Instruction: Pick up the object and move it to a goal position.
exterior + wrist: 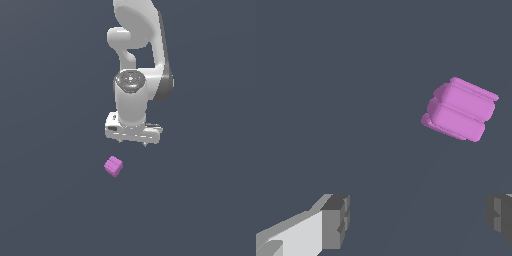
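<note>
**Claw spread above table, cube outside the fingers**

Table (45,200): plain dark slate surface fills the whole exterior view; no markings seen.

Arm (135,75): white Franka arm comes in from the top centre of the exterior view and hangs roughly vertical, with a dark grey panel along its side towards the exterior view's right.

Claw (134,142): sits just below frame centre in the exterior view, pointing down. In the wrist view two grey finger pads (336,221) show at opposite lower corners with a wide gap of bare table between them, so the fingers stand apart and hold nothing.

Cube (113,166): small magenta-pink block with faint seams, below the claw and slightly towards the exterior view's left. In the wrist view it (460,109) appears tilted, clear of both fingers, not between them.
</note>
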Controlling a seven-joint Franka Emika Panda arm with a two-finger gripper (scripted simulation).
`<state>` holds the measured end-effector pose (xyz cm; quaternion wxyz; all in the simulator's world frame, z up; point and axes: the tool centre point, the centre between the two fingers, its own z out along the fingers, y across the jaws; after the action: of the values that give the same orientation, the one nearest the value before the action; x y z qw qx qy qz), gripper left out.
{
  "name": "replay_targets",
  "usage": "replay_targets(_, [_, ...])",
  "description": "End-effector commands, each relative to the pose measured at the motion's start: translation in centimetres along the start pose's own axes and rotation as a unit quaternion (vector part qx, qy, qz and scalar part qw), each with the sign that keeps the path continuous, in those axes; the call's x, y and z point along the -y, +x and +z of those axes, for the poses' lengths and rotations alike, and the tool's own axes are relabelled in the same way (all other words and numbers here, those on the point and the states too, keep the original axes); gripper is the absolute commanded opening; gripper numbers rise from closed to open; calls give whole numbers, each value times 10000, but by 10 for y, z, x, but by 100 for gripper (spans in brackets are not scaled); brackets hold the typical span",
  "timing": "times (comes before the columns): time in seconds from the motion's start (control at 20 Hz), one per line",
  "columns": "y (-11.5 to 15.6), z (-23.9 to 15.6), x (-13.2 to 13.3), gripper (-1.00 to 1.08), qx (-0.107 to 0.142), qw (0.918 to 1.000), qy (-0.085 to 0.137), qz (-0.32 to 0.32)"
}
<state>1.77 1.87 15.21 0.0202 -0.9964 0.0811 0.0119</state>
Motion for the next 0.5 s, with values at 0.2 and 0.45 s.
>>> replay_targets(0.2, [35,27,-35,100,-67,9947,-56,1025])
replay_targets(0.45, [54,44,-58,100,-122,9865,-109,1631])
